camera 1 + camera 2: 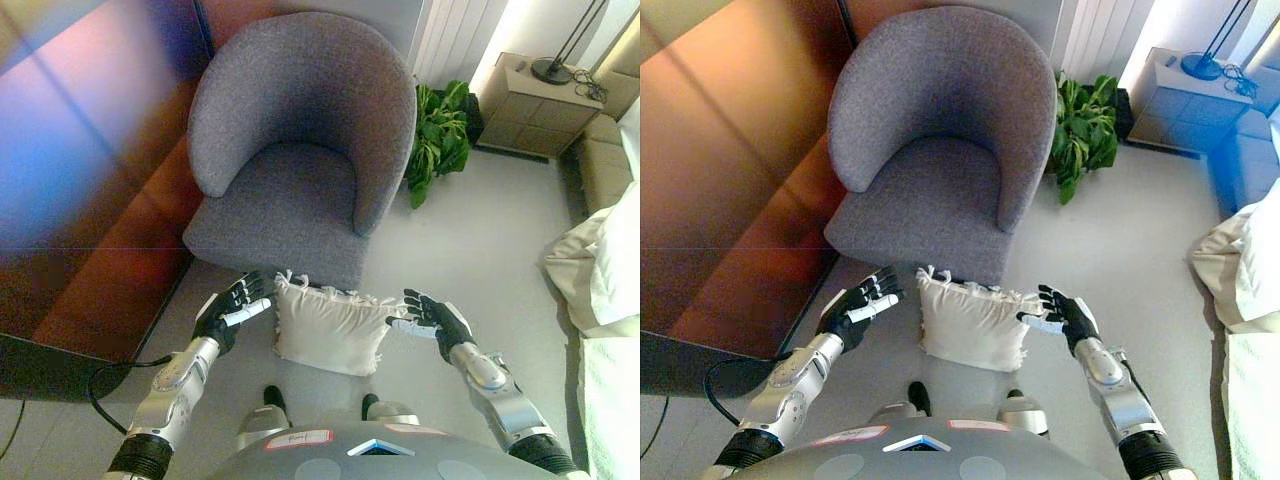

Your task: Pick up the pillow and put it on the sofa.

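Note:
A cream pillow with fringed edges lies on the floor just in front of a grey tub armchair, which is the only seat in view besides a beige bed edge. My left hand is open, just left of the pillow and a little apart from it. My right hand is open, at the pillow's right edge, fingers stretched toward it. The pillow also shows in the right eye view, between my left hand and right hand.
A dark wooden panel runs along the left. A green plant stands right of the chair. A wooden cabinet with a lamp base is at the back right. White bedding lies at the right edge.

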